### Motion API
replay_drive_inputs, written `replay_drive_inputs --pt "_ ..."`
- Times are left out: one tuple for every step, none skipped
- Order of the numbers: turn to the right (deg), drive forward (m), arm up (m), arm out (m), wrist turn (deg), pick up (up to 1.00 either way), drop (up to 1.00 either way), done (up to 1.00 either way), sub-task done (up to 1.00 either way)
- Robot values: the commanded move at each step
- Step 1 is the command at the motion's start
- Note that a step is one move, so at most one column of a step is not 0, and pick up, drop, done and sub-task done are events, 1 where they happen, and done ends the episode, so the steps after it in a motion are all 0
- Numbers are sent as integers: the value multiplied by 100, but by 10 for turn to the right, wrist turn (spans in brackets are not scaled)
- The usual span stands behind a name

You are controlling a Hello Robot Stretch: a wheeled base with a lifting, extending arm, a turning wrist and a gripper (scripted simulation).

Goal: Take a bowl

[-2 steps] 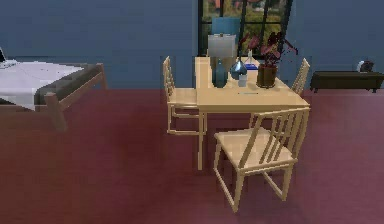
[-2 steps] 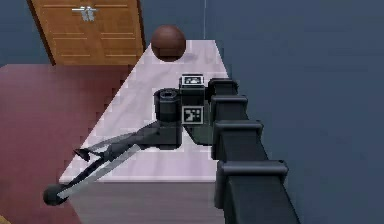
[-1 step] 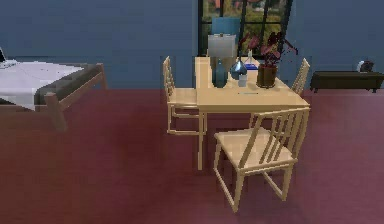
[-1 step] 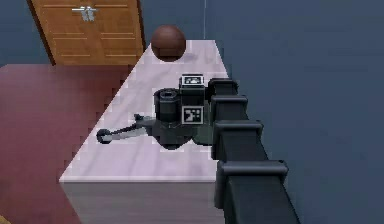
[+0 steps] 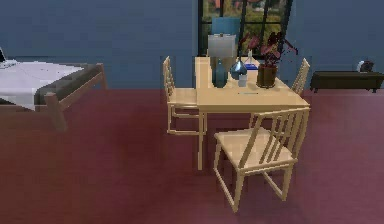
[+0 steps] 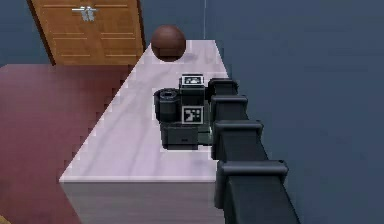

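Blocky dark gripper (image 6: 170,110); smooth pale tabletop (image 6: 110,150); round brown ball (image 6: 168,41), perhaps.

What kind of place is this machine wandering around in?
Probably a small home, studio-style: a wooden dining table with chairs, a bed by the blue wall at the forward view's left, and a panelled wooden door in the arm side view.
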Motion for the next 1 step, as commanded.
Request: replay_drive_inputs --pt "0 0 0 0 30 0 0 0 0"
